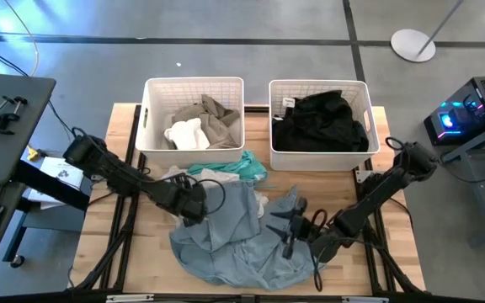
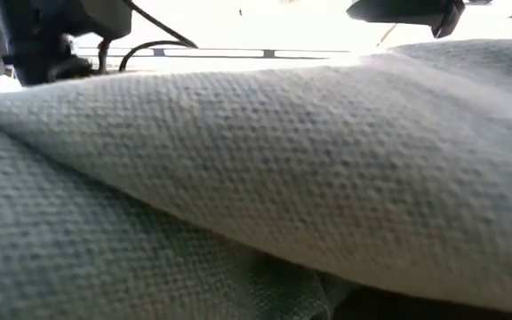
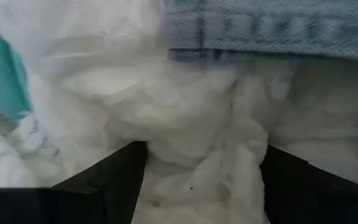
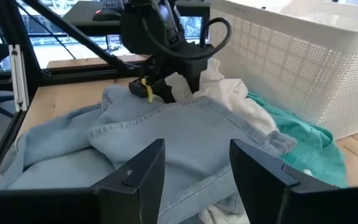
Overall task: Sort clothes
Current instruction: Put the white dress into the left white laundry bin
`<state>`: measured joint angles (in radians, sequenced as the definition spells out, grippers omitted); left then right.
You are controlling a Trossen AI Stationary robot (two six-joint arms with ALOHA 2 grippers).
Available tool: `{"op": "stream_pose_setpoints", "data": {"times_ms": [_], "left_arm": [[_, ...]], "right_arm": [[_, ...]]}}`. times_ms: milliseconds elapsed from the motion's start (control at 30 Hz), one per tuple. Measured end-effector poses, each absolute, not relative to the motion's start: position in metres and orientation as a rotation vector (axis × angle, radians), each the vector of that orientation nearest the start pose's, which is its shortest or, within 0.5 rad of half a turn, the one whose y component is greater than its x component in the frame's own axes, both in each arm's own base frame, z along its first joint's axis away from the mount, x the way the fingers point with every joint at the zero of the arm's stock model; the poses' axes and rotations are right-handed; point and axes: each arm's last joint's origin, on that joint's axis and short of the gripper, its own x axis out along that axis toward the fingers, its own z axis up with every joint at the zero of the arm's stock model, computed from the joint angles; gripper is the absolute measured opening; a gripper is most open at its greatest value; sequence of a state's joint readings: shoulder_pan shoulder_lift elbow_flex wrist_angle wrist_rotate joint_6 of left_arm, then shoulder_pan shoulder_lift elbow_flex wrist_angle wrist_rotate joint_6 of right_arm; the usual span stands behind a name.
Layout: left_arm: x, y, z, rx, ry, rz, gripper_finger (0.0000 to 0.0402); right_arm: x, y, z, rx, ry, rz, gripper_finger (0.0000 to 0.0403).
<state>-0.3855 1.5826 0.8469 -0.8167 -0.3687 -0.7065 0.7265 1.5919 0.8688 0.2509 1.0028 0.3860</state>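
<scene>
Both grippers worked over the pile at the table's (image 1: 108,219) front in the high view: the left gripper (image 1: 194,204) sat at the upper left edge of the denim (image 1: 234,240), just beside the white garment (image 1: 178,174) and the teal one (image 1: 234,165), while the right gripper (image 1: 286,227) hovered over the denim's right side with its fingers spread apart. Behind the pile, the left basket (image 1: 151,126) held tan (image 1: 217,118) and white clothes, and the right basket (image 1: 370,126) held black clothes (image 1: 322,122). At table height, grey woven cloth (image 2: 265,178) filled almost the whole low view. From the left wrist, the fingers (image 3: 104,186) stood apart with bunched white fabric (image 3: 197,137) lying between them, though whether they gripped it could not be told; denim lay just beyond. From the right wrist, the open fingers (image 4: 138,174) held nothing and hung above the denim (image 4: 166,134), with the left gripper (image 4: 160,84) touching its far edge.
</scene>
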Motion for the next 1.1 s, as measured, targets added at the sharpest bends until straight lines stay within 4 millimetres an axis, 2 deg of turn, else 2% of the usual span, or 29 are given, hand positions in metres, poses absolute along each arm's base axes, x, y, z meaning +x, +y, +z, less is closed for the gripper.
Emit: {"op": "stream_pose_setpoints", "data": {"times_ms": [67,133,233,333,400,567,767,933,1100], "left_arm": [[0.231,-0.082,0.147,-0.007,1.325,0.462,0.0249],[0.230,-0.082,0.144,0.004,1.330,0.438,0.0218],[0.231,-0.084,0.146,0.017,1.356,0.390,0.0131],[0.234,-0.087,0.158,0.069,1.422,0.333,0.0030],[0.239,-0.089,0.174,0.106,1.448,0.328,0.0019],[0.255,-0.100,0.248,0.266,1.364,0.380,0.0006],[0.258,-0.112,0.358,0.334,1.066,0.429,0.0003],[0.247,-0.117,0.436,0.325,0.757,0.427,0.0002],[0.228,-0.114,0.493,0.444,0.487,0.567,0.0001]], "right_arm": [[0.258,0.197,0.211,0.021,0.252,-0.321,0.0169],[0.258,0.197,0.210,0.025,0.253,-0.319,0.0169],[0.258,0.197,0.210,0.035,0.254,-0.314,0.0169],[0.258,0.197,0.210,0.035,0.254,-0.314,0.0169],[0.258,0.198,0.210,0.036,0.255,-0.310,0.0169],[0.258,0.198,0.210,0.037,0.256,-0.308,0.0169],[0.258,0.198,0.210,0.036,0.256,-0.308,0.0169],[0.258,0.198,0.210,0.035,0.256,-0.308,0.0169],[0.258,0.198,0.210,0.033,0.257,-0.308,0.0169]]}}
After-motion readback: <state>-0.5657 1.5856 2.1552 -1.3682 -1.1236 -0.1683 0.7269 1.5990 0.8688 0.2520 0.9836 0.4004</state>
